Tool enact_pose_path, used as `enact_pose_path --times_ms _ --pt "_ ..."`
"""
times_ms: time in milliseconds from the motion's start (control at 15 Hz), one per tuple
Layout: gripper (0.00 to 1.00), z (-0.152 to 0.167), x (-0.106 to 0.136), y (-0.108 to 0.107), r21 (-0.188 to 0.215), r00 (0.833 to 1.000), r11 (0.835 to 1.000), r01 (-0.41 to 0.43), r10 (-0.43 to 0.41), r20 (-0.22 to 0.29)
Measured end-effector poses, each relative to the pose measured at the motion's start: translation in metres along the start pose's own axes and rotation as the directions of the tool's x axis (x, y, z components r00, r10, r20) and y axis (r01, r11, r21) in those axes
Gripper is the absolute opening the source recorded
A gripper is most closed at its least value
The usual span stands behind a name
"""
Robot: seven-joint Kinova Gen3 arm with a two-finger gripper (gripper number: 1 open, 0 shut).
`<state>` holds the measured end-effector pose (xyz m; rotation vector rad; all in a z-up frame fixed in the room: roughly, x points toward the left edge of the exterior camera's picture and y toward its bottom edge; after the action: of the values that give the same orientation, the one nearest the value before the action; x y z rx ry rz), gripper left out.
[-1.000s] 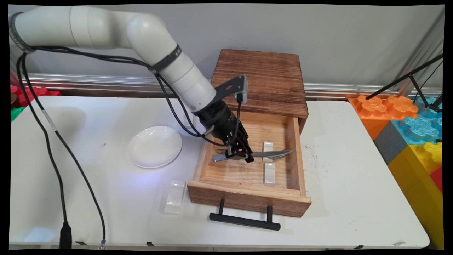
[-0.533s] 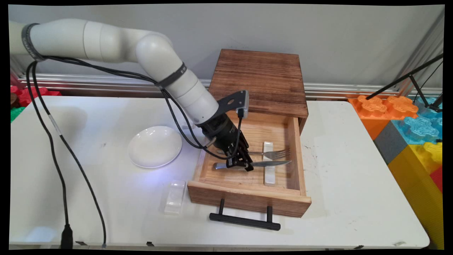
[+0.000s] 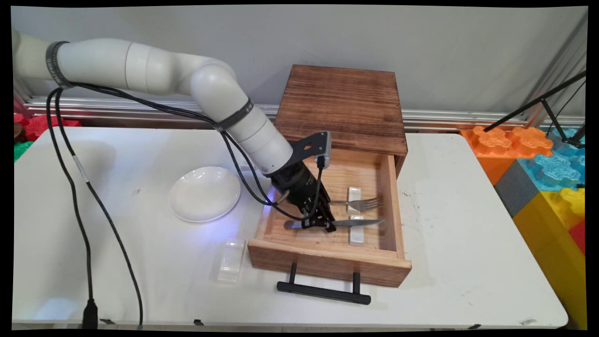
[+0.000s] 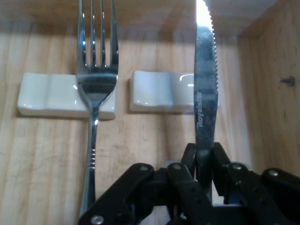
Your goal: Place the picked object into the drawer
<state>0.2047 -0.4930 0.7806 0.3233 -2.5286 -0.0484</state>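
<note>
We see the gripper [image 3: 323, 223] pinching a table knife [image 4: 205, 98] inside the open wooden drawer [image 3: 327, 262], blade over a white cutlery rest [image 4: 159, 92]; white table [image 3: 468, 224], grey wall [image 3: 421, 42] behind.

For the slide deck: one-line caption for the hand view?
End effector shut on knife above a white rest; fork lies on the other rest.

- Hemmed in by drawer [image 3: 390, 206] walls; fork [image 4: 96, 89] and two white rests [image 4: 159, 91] lay across the floor.
- Stayed bare: floor strip near the front wall.
</note>
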Motion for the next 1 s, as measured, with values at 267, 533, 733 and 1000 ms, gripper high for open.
enact_pose_path --times_ms 267,533,733,1000 --pt "0.0 0.009 -0.004 -0.002 -0.003 1.0 1.0 0.001 -0.001 0.008" --pt "0.0 0.015 -0.006 -0.005 -0.004 1.0 1.0 0.0 0.0 0.014" --pt "1.0 0.016 -0.006 -0.007 -0.003 1.0 1.0 -0.005 0.005 0.015" --pt "1.0 0.013 -0.002 -0.009 -0.001 1.0 1.0 -0.007 0.007 0.01"
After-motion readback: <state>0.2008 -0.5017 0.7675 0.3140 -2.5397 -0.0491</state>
